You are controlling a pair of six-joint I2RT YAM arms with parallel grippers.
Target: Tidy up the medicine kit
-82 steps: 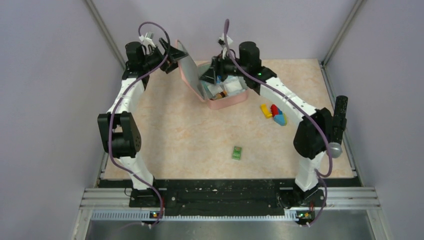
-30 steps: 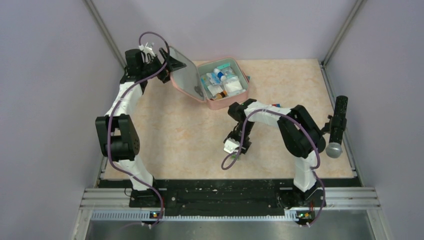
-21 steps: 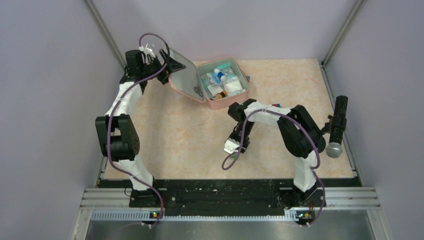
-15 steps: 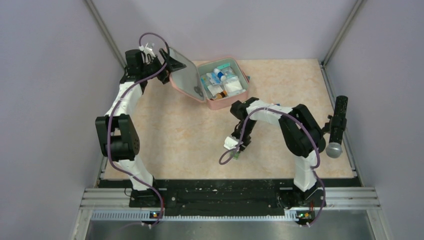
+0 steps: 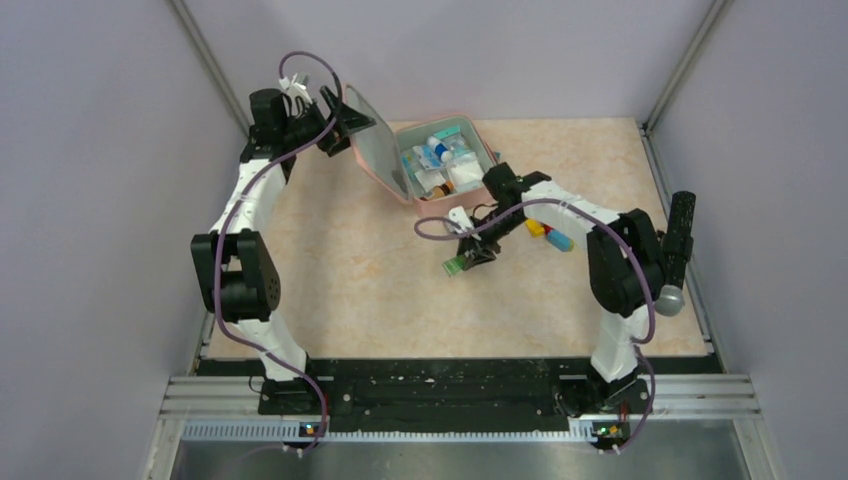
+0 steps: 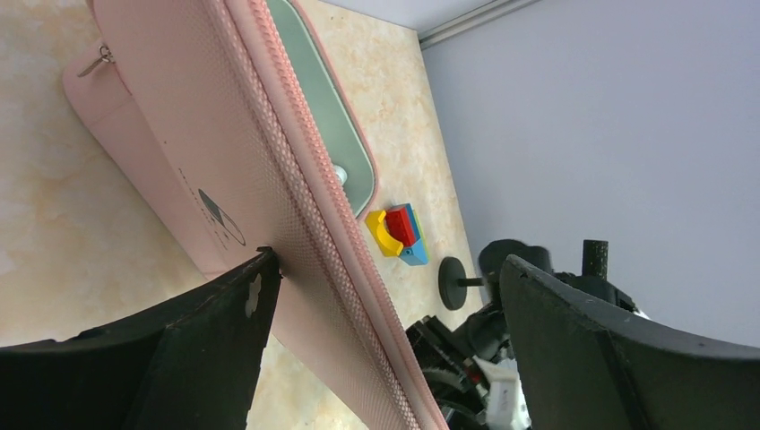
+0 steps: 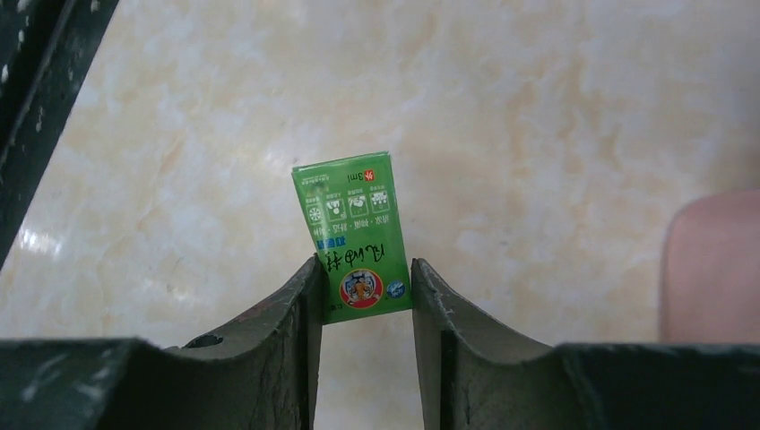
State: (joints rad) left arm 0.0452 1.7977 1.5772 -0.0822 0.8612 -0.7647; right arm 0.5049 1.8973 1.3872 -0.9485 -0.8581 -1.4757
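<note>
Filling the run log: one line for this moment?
left gripper: open, finger on lid | right gripper: shut on green packet | kit: open

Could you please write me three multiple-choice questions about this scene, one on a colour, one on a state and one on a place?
1. What colour is the case outside?
A. blue
B. pink
C. black

2. How is the case?
A. zipped shut
B. upside down
C. open, lid raised

3. Where is the green box?
A. in the case
B. lying on the lid
C. between the right gripper's fingers

Answers:
1 B, since the left wrist view shows pink fabric.
2 C, since the top view shows the lid standing up.
3 C, since the right wrist view shows both fingers pressed on its sides.
</note>
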